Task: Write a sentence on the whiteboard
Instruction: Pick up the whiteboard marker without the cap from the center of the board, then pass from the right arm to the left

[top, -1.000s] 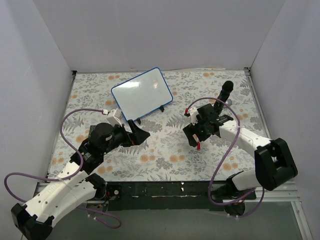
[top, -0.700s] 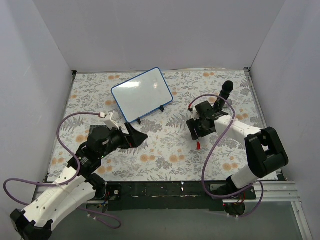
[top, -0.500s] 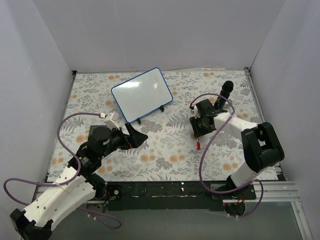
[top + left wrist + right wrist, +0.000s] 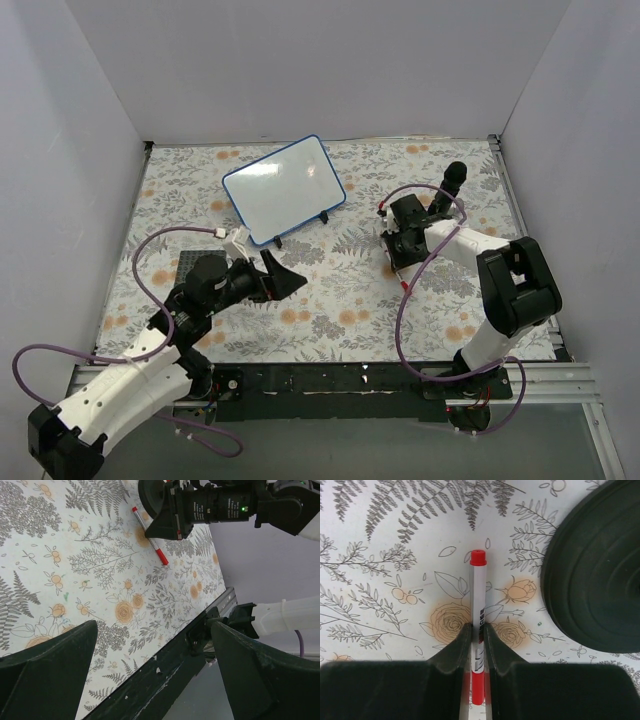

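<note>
Our right pincer [image 4: 478, 630] is pinched on the red marker [image 4: 478, 595], which lies flat on the worktop [image 4: 330, 310]. The marker's long axis runs between the fingers, one red end jutting ahead of them. The whiteboard [image 4: 285, 188] sits askew to that pincer's far left, its face blank as far as we can see. Our left pincer [image 4: 282, 276], spread and empty, hovers nearer the board. We judge the marker must travel leftward.

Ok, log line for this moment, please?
right gripper: shut on red marker, lying on floral cloth | left gripper: open, empty | whiteboard: no writing visible
</note>
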You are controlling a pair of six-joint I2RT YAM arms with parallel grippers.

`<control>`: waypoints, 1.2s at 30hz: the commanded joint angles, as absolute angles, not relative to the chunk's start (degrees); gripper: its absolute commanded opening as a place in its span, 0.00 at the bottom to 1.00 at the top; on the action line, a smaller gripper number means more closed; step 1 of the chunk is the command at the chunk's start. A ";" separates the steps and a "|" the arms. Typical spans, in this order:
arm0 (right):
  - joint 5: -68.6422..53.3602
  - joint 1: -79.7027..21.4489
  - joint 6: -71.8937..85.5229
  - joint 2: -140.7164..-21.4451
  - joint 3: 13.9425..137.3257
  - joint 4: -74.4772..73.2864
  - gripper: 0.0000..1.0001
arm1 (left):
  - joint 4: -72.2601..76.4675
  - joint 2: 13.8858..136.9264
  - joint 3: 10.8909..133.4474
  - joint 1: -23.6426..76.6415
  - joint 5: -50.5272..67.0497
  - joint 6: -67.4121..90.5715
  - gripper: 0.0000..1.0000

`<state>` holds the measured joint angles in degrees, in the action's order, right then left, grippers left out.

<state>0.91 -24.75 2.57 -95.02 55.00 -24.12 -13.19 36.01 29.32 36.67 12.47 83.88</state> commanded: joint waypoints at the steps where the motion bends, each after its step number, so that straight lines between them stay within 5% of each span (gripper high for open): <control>1: -6.05 -25.05 2.99 -96.60 55.98 -24.79 0.11 | -3.97 38.14 25.07 37.62 18.10 88.14 0.98; 8: -18.80 -24.87 5.36 -93.61 58.79 -24.52 0.11 | 20.01 50.25 19.95 43.67 14.78 95.98 0.98; 25: -33.92 -22.59 13.09 -89.39 60.82 -21.36 0.11 | 33.92 90.34 37.43 52.12 7.12 97.21 0.84; 33: -35.94 -21.71 14.24 -88.07 59.07 -19.69 0.10 | 33.75 98.95 41.66 53.88 6.16 99.93 0.70; 36: -35.95 -21.80 14.50 -87.37 58.19 -18.99 0.10 | 34.54 100.36 42.97 54.23 5.54 100.55 0.57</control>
<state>-33.87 -22.06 13.41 -90.26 59.02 -21.58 33.04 99.29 40.40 53.71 7.79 99.42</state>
